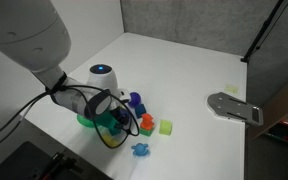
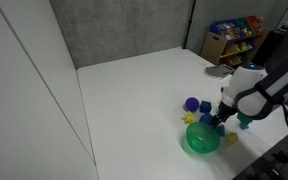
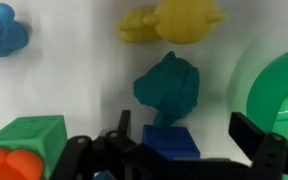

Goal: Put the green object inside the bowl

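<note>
The green object (image 3: 167,88) is a small dark teal toy standing on the white table in the wrist view. My gripper (image 3: 184,130) is open, and the toy lies just ahead of my two dark fingers, between their lines. A blue block (image 3: 172,142) lies right under the toy, between the fingers. The bright green bowl (image 3: 279,90) is at the right edge, close beside the toy. In both exterior views my gripper (image 1: 114,115) (image 2: 220,120) hangs low over the toys next to the bowl (image 1: 87,121) (image 2: 202,141).
Around the toy lie a yellow toy (image 3: 174,20), a blue toy (image 3: 2,30), a lime-green cube (image 3: 24,140) (image 1: 165,127) and an orange piece (image 3: 9,165). A grey flat object (image 1: 234,105) lies at the table's far side. A snack shelf (image 2: 234,35) stands behind.
</note>
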Robot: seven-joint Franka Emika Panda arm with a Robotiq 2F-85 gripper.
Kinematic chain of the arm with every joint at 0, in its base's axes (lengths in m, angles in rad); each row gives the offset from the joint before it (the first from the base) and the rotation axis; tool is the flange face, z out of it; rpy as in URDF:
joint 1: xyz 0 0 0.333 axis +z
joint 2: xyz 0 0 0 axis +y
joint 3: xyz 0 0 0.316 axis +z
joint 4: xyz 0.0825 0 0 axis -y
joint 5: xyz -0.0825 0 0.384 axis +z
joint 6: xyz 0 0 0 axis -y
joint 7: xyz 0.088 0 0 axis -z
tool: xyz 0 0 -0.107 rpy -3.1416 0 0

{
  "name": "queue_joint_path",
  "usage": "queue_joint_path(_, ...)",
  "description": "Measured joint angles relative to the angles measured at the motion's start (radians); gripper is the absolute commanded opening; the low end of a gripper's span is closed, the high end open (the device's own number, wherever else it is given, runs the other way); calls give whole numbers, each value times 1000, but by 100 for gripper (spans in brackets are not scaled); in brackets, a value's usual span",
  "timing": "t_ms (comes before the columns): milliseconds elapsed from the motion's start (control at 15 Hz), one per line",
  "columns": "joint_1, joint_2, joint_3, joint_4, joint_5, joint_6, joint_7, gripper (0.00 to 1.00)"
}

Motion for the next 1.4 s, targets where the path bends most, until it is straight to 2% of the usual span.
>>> queue_joint_path(800, 14, 58, -23, 20, 0, 0, -8, 100)
queue_joint_path(867, 15, 65, -23, 23, 0, 0, -8, 79)
queue_joint_path(1000, 16, 77, -23, 27, 0, -1, -8, 66)
queue_joint_path(1200, 19, 84, -25, 32, 0, -3, -8, 41)
queue_joint_path(1267, 21, 84, -26, 34, 0, -3, -8, 35)
queue_joint_path(1400, 25, 79, -28, 35, 0, -3, -8, 31)
